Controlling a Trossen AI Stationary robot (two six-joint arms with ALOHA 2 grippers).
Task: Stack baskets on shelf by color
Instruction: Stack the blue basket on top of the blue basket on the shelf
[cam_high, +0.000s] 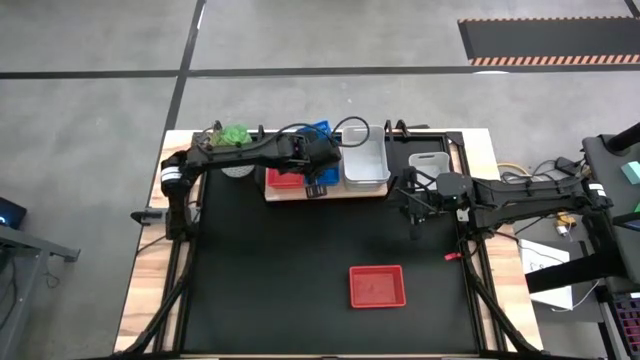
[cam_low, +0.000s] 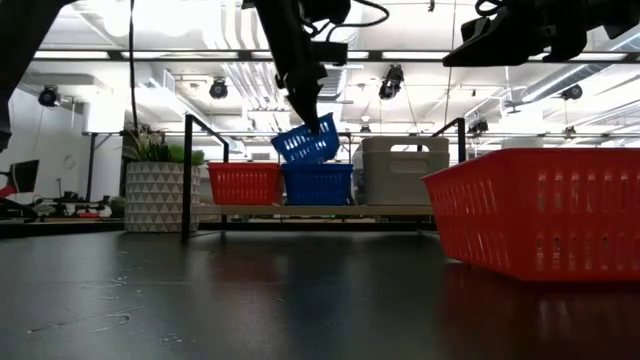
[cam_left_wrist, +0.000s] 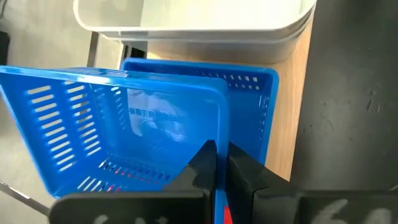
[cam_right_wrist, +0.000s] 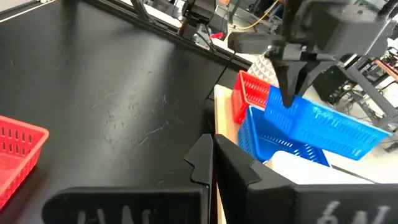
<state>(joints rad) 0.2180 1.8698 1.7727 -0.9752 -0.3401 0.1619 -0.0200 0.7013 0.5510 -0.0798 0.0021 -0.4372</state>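
My left gripper (cam_high: 318, 172) reaches over the light-wood shelf (cam_high: 300, 194) and is shut on a blue basket (cam_low: 305, 143), which it holds tilted above a second blue basket (cam_low: 317, 184) standing on the shelf. Beside that one stand a red basket (cam_low: 243, 183) and a whitish-grey basket (cam_low: 404, 170). Another red basket (cam_high: 377, 286) lies on the black table near its near edge. A further whitish-grey basket (cam_high: 430, 160) sits right of the shelf. My right gripper (cam_right_wrist: 213, 158) hovers shut over the table by the shelf's right end, touching nothing. My left gripper pinches the rim of one wall (cam_left_wrist: 222, 127) of the blue basket, one finger inside and one outside, coming from above and pointing down. The basket hangs tilted below the fingers (cam_low: 312, 118), directly over the blue basket on the shelf; whether the two touch, I cannot tell.
A white patterned plant pot (cam_low: 158, 196) with green leaves stands at the shelf's left end. A black frame (cam_low: 186, 170) rises around the shelf. The black tabletop (cam_high: 270, 270) between the shelf and the near red basket is bare.
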